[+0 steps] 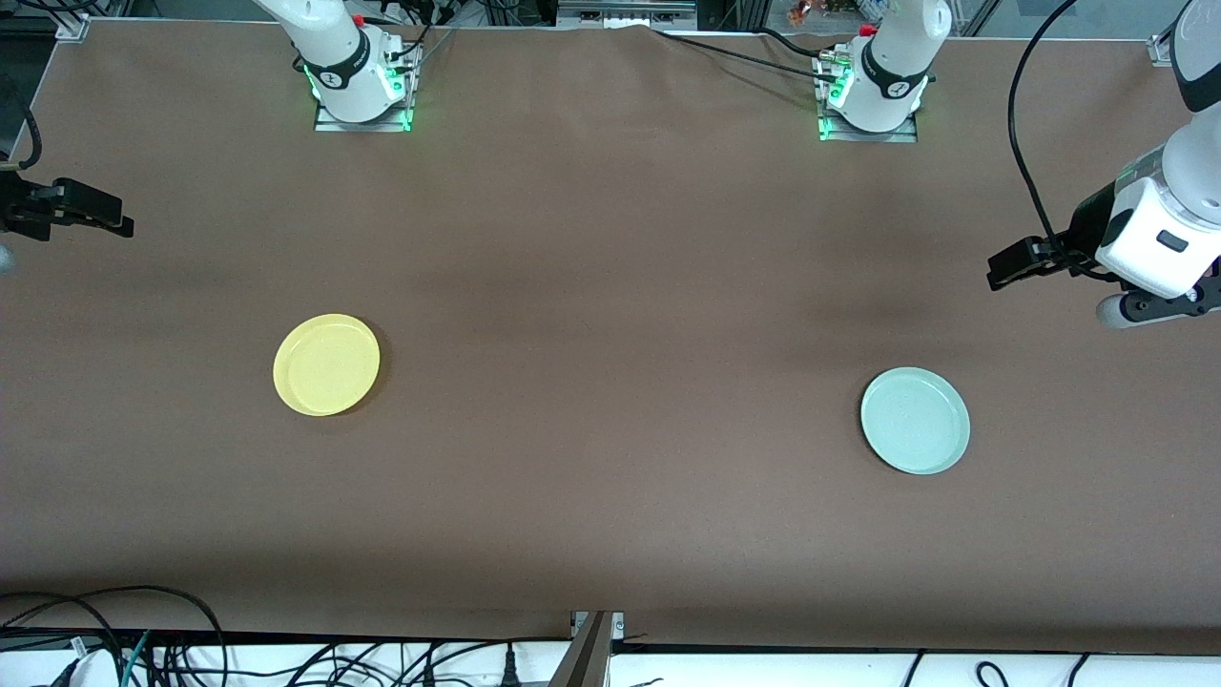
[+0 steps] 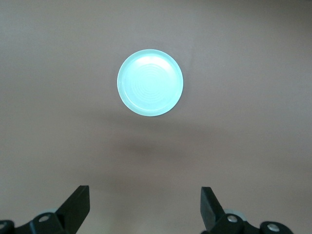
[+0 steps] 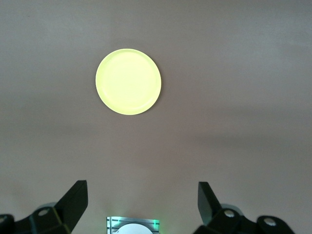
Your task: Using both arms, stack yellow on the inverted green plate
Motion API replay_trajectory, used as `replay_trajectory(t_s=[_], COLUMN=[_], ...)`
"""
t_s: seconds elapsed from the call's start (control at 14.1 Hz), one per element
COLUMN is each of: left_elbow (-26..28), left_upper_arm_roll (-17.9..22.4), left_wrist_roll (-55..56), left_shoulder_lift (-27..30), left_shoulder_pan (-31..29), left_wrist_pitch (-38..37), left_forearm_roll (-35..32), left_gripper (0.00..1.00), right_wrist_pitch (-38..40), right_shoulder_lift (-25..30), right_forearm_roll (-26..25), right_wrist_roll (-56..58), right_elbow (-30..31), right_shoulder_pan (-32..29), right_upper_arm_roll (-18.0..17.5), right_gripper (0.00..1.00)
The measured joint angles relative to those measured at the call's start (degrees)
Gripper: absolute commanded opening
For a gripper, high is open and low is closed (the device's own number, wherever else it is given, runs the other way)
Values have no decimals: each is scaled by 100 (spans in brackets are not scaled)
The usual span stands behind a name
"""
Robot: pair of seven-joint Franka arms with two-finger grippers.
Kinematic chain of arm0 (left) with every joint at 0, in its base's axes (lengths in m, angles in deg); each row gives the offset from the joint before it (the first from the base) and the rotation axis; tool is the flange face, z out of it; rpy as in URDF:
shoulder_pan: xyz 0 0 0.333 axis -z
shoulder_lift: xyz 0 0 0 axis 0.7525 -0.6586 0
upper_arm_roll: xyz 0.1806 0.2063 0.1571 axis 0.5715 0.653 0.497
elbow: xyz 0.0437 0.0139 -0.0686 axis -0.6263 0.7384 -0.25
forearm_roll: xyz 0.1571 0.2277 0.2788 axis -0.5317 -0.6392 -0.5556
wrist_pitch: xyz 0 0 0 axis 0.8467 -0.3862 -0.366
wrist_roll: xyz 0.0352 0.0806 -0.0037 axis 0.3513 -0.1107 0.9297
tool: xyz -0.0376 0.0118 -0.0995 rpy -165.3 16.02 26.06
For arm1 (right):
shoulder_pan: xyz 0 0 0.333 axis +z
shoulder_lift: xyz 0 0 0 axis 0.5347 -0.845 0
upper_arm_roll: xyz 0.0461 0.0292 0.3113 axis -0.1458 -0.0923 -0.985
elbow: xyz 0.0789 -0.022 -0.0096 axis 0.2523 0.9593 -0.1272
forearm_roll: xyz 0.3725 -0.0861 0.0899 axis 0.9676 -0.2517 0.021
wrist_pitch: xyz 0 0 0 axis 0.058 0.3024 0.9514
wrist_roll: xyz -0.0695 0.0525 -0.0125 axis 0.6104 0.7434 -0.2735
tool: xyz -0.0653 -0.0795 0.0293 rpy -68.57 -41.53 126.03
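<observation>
Because nothing is grasped yet, the left tool [image 2: 145,207] hangs wide open above the green plate [image 2: 150,82], the right tool [image 3: 142,204] likewise, empty, above the yellow plate [image 3: 128,81], both on the worktop [image 1: 610,286].

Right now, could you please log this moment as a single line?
left gripper: open, raised above green plate | right gripper: open, raised above yellow plate | plates: apart on table, unstacked

Brown cloth-covered table [image 1: 610,286] filling nearly the whole front view, evenly lit, with faint soft shadows. White ledge [image 1: 763,668] along the edge nearest the front camera, strewn with black cables [image 1: 143,639]. Metal bracket [image 1: 596,634] at that edge's middle. Metal framing [image 1: 625,11] along the edge farthest from it.
</observation>
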Motion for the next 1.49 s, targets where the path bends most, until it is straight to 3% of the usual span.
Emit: replay_trajectory(t_s=[1.49], left_elbow=[-53], left_upper_arm_roll=[-4], left_wrist_roll=[-67], left_shoulder_lift=[-134], left_shoulder_pan=[-235], left_wrist_pitch=[25], left_forearm_roll=[-2], left_gripper=[100], right_wrist_pitch=[-165], right_shoulder_lift=[-110], right_forearm_roll=[0], right_wrist_roll=[0], right_elbow=[3], right_shoulder_pan=[-7], right_upper_arm_roll=[4], right_gripper=[100])
